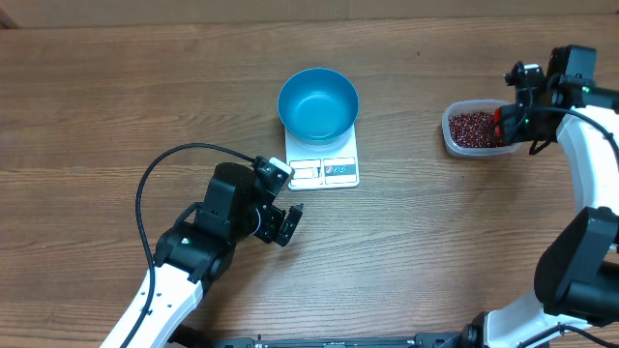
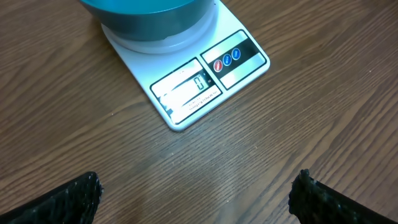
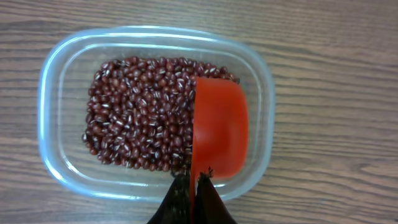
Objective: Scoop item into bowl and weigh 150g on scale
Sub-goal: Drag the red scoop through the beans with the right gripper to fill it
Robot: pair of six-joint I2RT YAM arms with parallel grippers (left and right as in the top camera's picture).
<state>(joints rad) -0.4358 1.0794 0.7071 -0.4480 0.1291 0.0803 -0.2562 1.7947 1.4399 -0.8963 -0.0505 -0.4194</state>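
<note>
The scale [image 1: 323, 172] — display edge toward the left gripper [image 1: 293, 222] — carries the bowl [image 1: 318, 102].

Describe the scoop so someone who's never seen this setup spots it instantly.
On the wooden table, right of the white scale and blue bowl, sits a clear tub of dark red-brown beans. The scoop lies inside it at the beans' edge, handle pinched by the right gripper. It is the only smooth, bright red thing there; the beans are darker and speckled.

Brown wood-grain table [image 1: 87, 106], evenly lit
</note>
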